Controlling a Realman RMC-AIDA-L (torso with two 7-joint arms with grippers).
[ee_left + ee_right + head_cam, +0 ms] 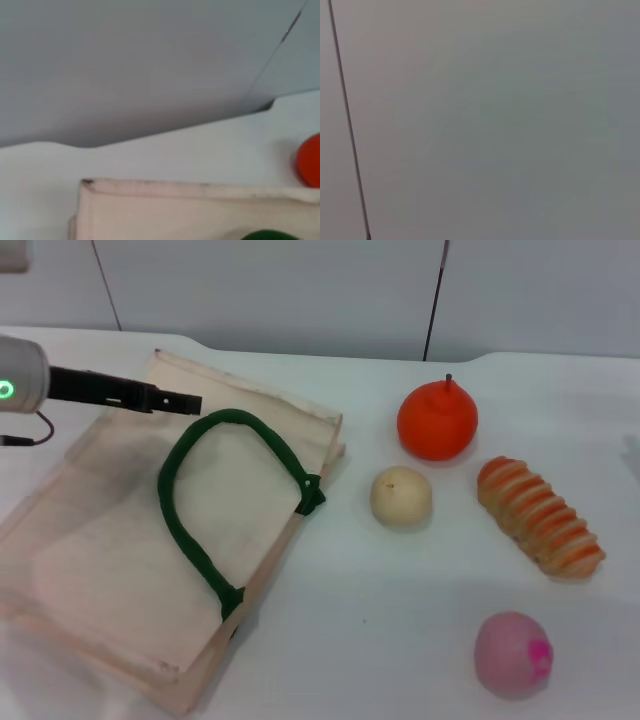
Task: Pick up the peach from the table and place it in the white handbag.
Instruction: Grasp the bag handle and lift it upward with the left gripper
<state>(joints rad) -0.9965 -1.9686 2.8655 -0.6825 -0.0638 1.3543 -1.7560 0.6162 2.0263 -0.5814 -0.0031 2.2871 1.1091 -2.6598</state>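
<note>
The peach (513, 653), pale pink with a magenta spot, lies on the white table at the front right. The white handbag (110, 540) lies flat on the left, its dark green rope handle (205, 540) curled on top. My left gripper (185, 401) reaches in from the left and hovers over the bag's far edge, far from the peach. The left wrist view shows the bag's far rim (190, 205) and a bit of green handle (267, 235). My right gripper is out of view; its wrist view shows only a wall.
An orange-red fruit with a stem (437, 420), also in the left wrist view (310, 160), a cream-beige round fruit (401, 496) and a striped orange bread-like item (538, 517) lie farther back than the peach. A wall rises behind the table.
</note>
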